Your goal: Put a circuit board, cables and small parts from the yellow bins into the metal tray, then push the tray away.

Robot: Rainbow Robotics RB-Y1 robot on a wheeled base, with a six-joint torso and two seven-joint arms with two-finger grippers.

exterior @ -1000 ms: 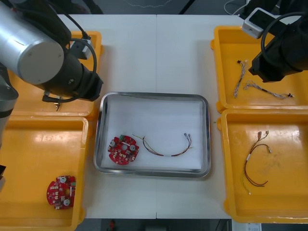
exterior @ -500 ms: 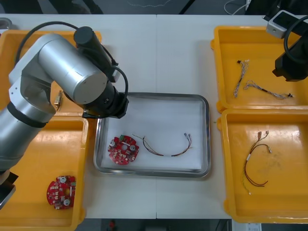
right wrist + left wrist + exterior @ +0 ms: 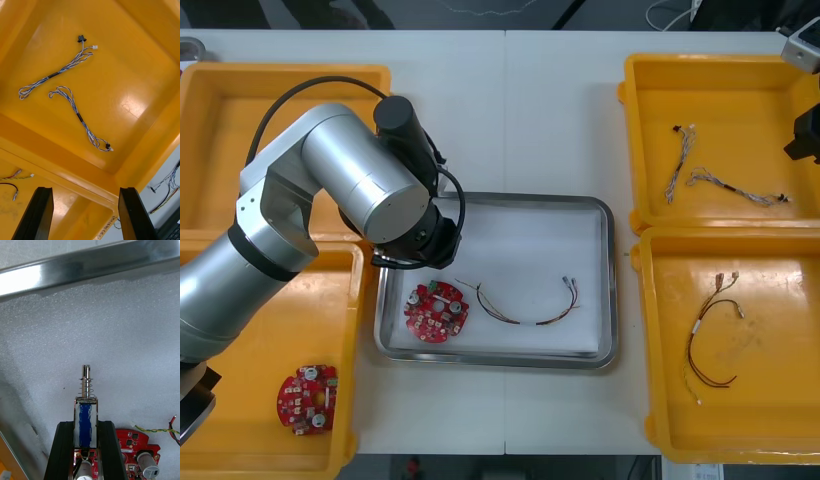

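The silver left arm has swung off the far left yellow bin and now hangs over the far left corner of the shiny-rimmed, white-floored metal tray; its left gripper pinches a small metal part, a blue-bodied block with a spring and a pin standing out of one end, held between the black fingers; the part hangs over bare white floor, just beside the round red circuit board, which lies in the tray with a thin red and yellow cable close beside it; by my reckoning the part has been fetched and needs only to be let go, after which the push of the tray is the main step left; meanwhile the dark right arm has drawn back to the table's right edge; the right gripper has its fingers spread wide on nothing, above the far right yellow bin, where two twisted blue and white cables lie apart from each other; a second red board rests in the near left yellow bin; no brand or label can be read; the white print on the board in the tray is too small to make out
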